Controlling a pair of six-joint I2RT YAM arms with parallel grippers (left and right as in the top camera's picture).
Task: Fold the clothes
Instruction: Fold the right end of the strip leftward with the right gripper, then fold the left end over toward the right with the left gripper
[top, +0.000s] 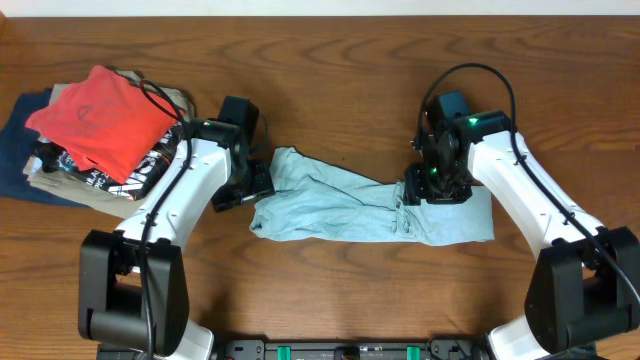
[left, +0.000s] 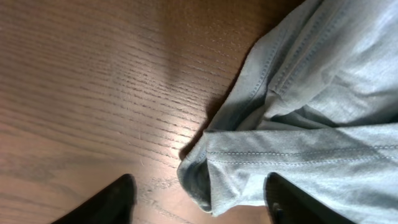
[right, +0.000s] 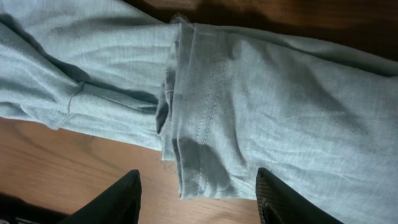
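The pale blue-grey T-shirt (top: 340, 205) is lying bunched in a long crumpled strip on the wooden table (top: 330, 290). The left gripper (top: 250, 185) is hovering at the T-shirt's left end with its jaws released, and a hemmed corner is lying between its fingers (left: 112, 202) (not pinched). The right gripper (top: 432, 188) is hanging over the T-shirt's right part, jaws likewise spread apart. A pile of other garments (top: 95, 130) is sitting well left of the T-shirt.

The table (top: 330, 300) is evenly, softly lit from above, with only faint shadows cast. In the left wrist view a pale sheen is thrown across the wood, and the dark fingers (left: 106, 202) are blurred at the lower edge. In the right wrist view the wood beyond the T-shirt (right: 280, 112) is lost in shadow.
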